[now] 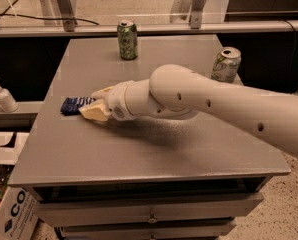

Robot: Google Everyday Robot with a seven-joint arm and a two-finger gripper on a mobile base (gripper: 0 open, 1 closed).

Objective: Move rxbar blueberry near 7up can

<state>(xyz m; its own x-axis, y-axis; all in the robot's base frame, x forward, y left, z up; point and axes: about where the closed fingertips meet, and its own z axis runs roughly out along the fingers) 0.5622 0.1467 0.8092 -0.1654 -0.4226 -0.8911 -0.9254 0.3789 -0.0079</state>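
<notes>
Up front, the grey rectangular tabletop [139, 159] carries the action on its left half. The robot's cream two-finger gripper [88, 103] sits low over the surface, clamped on the right end of the small, flat, dark blue rxbar blueberry [71, 104], whose lettered wrapper pokes out to the left. The bar has not yet cleared the table.

The grasp looks made, so the carry appears to be the step in hand. The next move calls for a long sweep rightward and back across the table, stopping short of the target so as not to knock it.

The thick white arm [214, 101] reaches in from the right edge, running nearly level and bending at a rounded joint just behind the wrist.

Farther back, the silver-white, green-marked 7up can [226, 65] stands upright at the right edge, well apart from the bar. A darker, mottled green can [127, 40] stands at the far edge.
</notes>
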